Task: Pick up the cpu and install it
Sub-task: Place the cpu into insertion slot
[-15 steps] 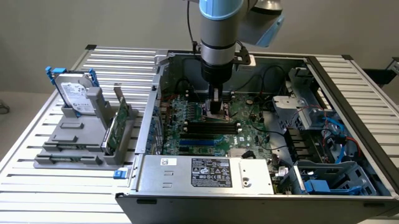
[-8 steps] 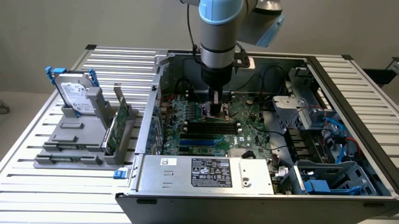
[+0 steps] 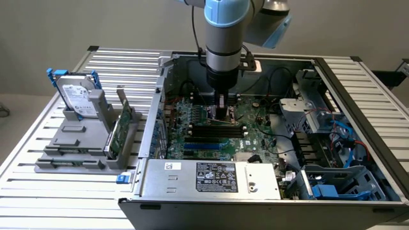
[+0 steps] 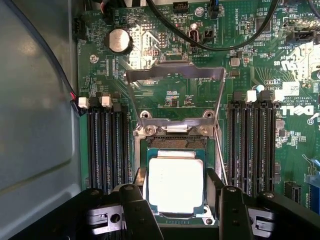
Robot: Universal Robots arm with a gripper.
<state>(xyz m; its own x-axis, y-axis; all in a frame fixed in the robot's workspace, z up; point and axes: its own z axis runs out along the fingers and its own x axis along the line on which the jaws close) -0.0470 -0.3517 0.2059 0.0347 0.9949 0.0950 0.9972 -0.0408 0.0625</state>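
Observation:
The cpu [image 4: 176, 182], a flat square chip with a pale metal top and a green rim, sits between my two black fingers [image 4: 134, 210] directly over the open socket [image 4: 172, 142] on the green motherboard [image 4: 170, 100]. My gripper [image 4: 180, 195] is shut on the cpu, one finger against each of two opposite sides. A strip of socket contacts shows just beyond the chip's far edge. The socket's metal load frame [image 4: 175, 75] is swung up and open. In the exterior view my gripper [image 3: 221, 112] reaches straight down into the computer case [image 3: 191, 177], onto the motherboard [image 3: 255, 136].
Black memory slots [image 4: 107, 145] [image 4: 252, 145] flank the socket on both sides. Black cables [image 4: 200, 42] cross the board beyond the load frame. On the exterior view's left, a grey holder [image 3: 76, 143] carries a hard drive [image 3: 80, 98] and a green card [image 3: 121, 129]. The power supply [image 3: 211, 177] sits at the case's near side.

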